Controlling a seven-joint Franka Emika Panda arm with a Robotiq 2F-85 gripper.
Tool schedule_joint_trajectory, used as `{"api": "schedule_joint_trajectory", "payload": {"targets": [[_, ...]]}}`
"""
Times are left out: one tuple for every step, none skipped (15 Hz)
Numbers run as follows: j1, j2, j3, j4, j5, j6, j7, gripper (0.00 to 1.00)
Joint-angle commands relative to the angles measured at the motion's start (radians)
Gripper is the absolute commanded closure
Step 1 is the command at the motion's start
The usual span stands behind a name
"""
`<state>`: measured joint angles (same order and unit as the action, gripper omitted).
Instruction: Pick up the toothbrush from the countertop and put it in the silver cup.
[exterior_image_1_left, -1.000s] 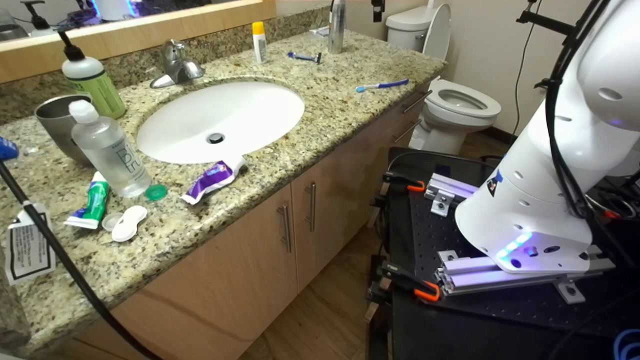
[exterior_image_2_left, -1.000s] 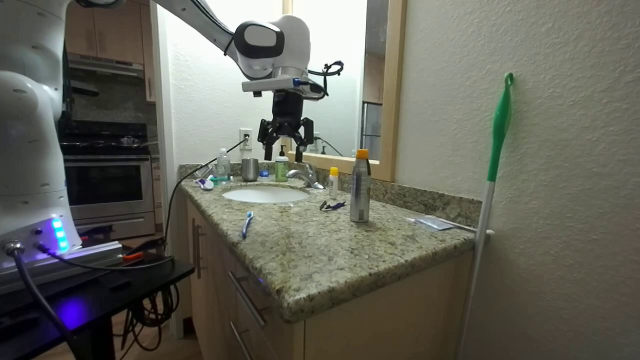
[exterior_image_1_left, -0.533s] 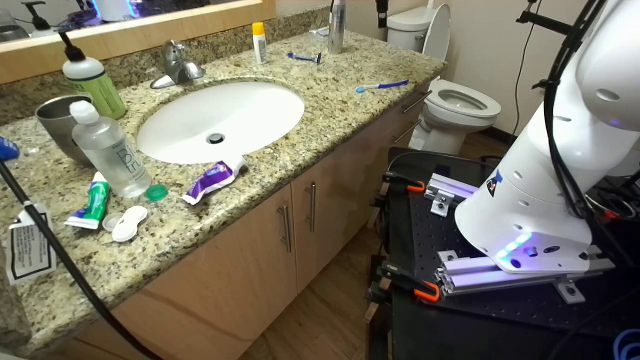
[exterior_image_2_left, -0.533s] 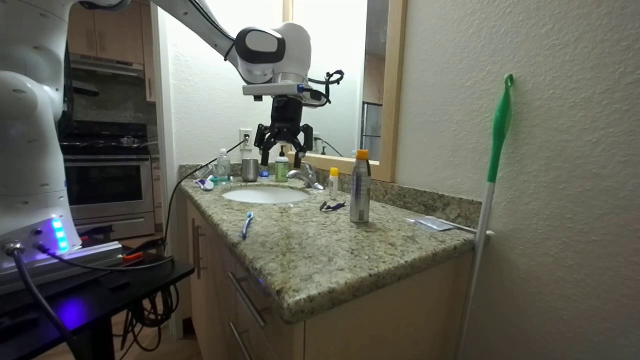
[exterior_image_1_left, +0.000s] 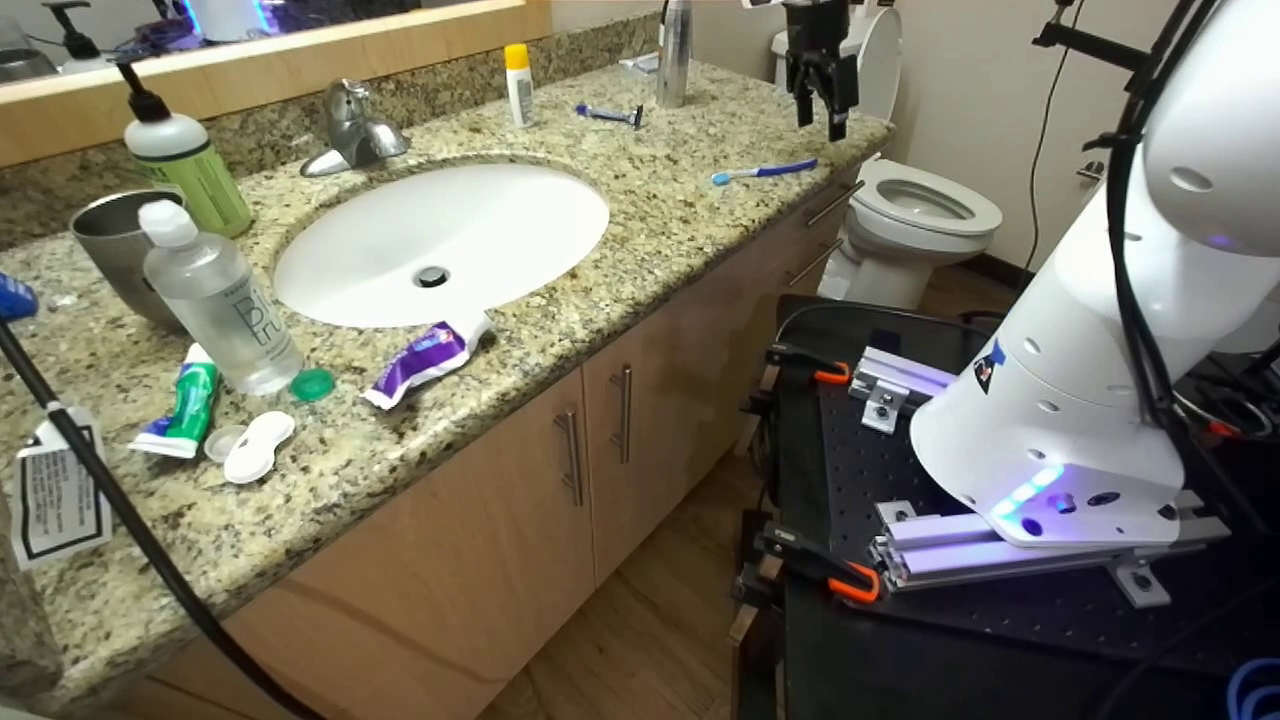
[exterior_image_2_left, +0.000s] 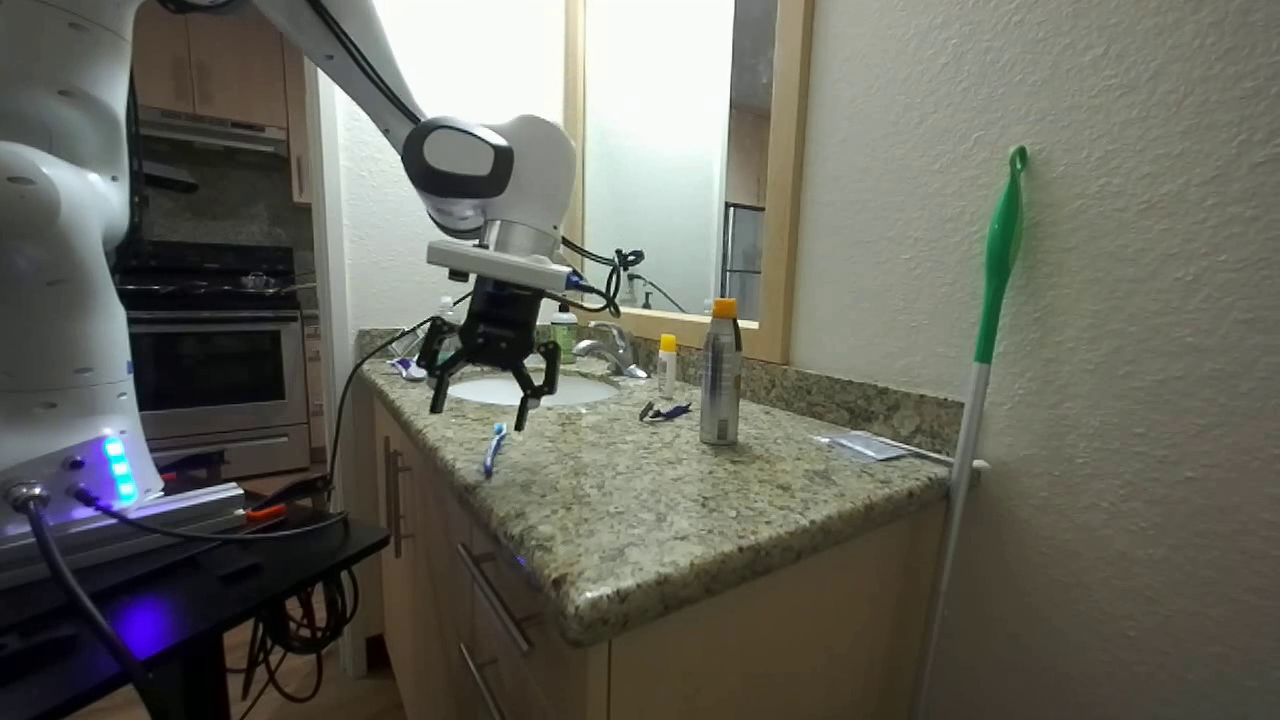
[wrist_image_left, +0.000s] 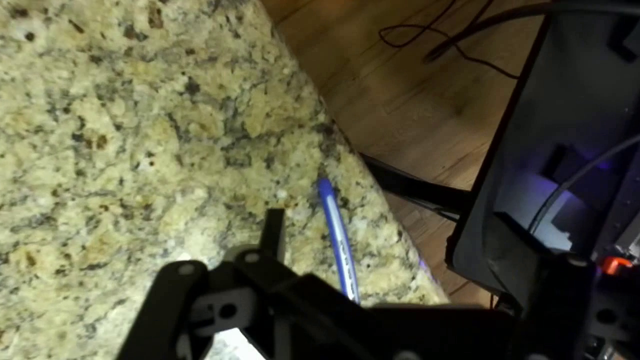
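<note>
The slim blue toothbrush (exterior_image_1_left: 765, 171) lies on the countertop near its front edge, its light-blue head toward the sink; it also shows in an exterior view (exterior_image_2_left: 495, 450). In the wrist view, the toothbrush's handle (wrist_image_left: 340, 235) shows between the fingers, and the gripper body hides the rest. My gripper (exterior_image_2_left: 480, 415) is open and empty, tilted, a little above the counter near the toothbrush; it also shows in an exterior view (exterior_image_1_left: 822, 126). The silver cup (exterior_image_1_left: 118, 250) stands at the far end past the sink, partly behind the clear bottle. In an exterior view the gripper hides it.
The clear bottle (exterior_image_1_left: 225, 315) and a green soap bottle (exterior_image_1_left: 200, 185) stand beside the cup. The sink (exterior_image_1_left: 450, 230) and faucet (exterior_image_1_left: 355, 135) lie between cup and toothbrush. A razor (exterior_image_2_left: 665, 412) and a tall spray can (exterior_image_2_left: 720, 385) are behind the toothbrush. A purple tube (exterior_image_1_left: 425, 362) lies near the front edge.
My gripper has come down and moved toward the counter's front edge, over the toothbrush area, and has tilted. It stays open. The toothbrush and cup have not moved.
</note>
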<state>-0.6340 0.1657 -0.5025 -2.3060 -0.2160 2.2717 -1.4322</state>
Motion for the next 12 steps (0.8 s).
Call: {"api": "schedule_joint_trajectory", "payload": {"targets": [[-0.068,-0.131,-0.003,-0.197,0.082,0.173,-0.178,0.00],[-0.043,-0.034,0.003,-0.084,0.044,0.091,-0.093,0.00],[-0.056,-0.057,0.000,-0.123,0.061,0.122,-0.128,0.00],[-0.042,-0.087,0.018,-0.172,0.100,0.140,-0.101,0.00],[-0.037,-0.088,0.024,-0.180,0.116,0.164,-0.092,0.00],[-0.028,-0.089,0.037,-0.185,0.149,0.188,-0.090,0.00],[-0.012,-0.086,0.052,-0.180,0.179,0.202,-0.075,0.00],[0.005,-0.079,0.069,-0.176,0.221,0.220,-0.065,0.00],[0.022,-0.070,0.088,-0.180,0.279,0.259,-0.059,0.00],[0.038,-0.059,0.107,-0.179,0.348,0.300,-0.060,0.00],[0.055,-0.048,0.123,-0.179,0.411,0.350,-0.053,0.00],[0.048,-0.069,0.091,-0.165,0.336,0.266,-0.063,0.00]]}}
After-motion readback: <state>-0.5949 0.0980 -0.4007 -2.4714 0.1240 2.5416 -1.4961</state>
